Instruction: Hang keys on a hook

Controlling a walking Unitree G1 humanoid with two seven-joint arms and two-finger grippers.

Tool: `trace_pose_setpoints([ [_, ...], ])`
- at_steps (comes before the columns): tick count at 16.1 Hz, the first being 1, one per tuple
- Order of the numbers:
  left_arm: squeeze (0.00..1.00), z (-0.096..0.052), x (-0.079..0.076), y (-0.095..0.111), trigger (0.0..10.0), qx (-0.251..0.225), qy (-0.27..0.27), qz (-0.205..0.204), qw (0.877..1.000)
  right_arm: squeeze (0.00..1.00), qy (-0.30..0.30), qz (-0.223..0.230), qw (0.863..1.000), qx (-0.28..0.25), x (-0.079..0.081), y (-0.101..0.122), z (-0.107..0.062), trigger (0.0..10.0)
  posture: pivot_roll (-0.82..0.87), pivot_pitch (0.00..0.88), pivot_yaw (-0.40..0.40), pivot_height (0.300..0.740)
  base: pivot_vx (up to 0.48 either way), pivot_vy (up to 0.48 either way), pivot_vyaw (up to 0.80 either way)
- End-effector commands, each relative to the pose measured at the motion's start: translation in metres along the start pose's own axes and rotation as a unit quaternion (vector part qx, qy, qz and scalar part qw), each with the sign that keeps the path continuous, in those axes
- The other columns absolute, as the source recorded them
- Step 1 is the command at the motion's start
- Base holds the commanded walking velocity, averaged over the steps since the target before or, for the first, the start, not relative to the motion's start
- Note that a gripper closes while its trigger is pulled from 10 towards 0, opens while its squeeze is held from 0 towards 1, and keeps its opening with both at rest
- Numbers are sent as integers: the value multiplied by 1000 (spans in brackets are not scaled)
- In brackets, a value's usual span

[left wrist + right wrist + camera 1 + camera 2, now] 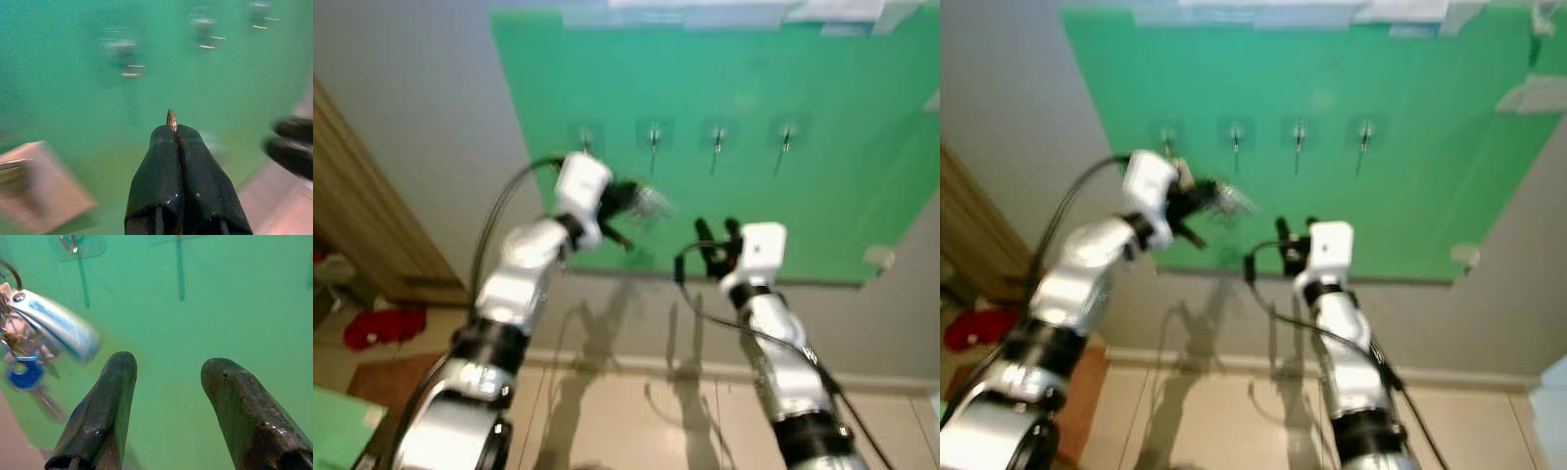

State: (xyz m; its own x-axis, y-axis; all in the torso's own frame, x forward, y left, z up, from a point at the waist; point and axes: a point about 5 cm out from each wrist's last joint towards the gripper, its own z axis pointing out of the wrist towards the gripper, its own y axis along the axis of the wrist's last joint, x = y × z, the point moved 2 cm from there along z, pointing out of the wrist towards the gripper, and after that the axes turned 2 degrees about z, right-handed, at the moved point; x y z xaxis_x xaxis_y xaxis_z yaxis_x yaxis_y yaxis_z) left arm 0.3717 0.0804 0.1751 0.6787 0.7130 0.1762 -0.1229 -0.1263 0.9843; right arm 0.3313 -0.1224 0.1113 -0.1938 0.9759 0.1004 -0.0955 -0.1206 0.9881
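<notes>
From my left eye, a flat green board [783,147] covers the grey wall ahead, with 4 small metal hooks [653,137] in a row across its upper part, each on a clear square pad. My left tool [628,201] is raised in front of the board, below and between the 2 hooks nearest my left, and the keys [651,203] show as a pale, blurred bunch at its tip. My right tool [717,233] stands lower and to the right, its black fingers pointing up at the board.

My right eye gives the same layout: the keys [1229,199] sit just under the second hook from my left, though blur hides whether they touch it.

From my left wrist, the 2 smooth black fingers [161,166] are pressed flat together, pinching a thin brass-coloured key ring [171,119] whose curved edge pokes out above them. The hooks beyond are only bright streaks.

From my right wrist, my 2 rounded, scuffed fingers [115,396] are spread wide with only green board between them. Beside them hangs the bunch: a blue and white oblong fob [56,325], a key with a blue round head [24,374], and wire rings.
</notes>
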Motion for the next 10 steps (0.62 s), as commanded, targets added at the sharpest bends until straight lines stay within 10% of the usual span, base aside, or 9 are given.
trace_pose_setpoints([
  [1,0,-2,9,-2,0,18,-1,2,1000,0,10,6,1000,-4,7,3,4,10000,-139,0,98,707,0,0,0],
  [10,0,19,5,4,0,31,-83,-12,996,0,3,1,1000,-5,7,3,1,10000,-181,0,136,707,0,0,0],
])
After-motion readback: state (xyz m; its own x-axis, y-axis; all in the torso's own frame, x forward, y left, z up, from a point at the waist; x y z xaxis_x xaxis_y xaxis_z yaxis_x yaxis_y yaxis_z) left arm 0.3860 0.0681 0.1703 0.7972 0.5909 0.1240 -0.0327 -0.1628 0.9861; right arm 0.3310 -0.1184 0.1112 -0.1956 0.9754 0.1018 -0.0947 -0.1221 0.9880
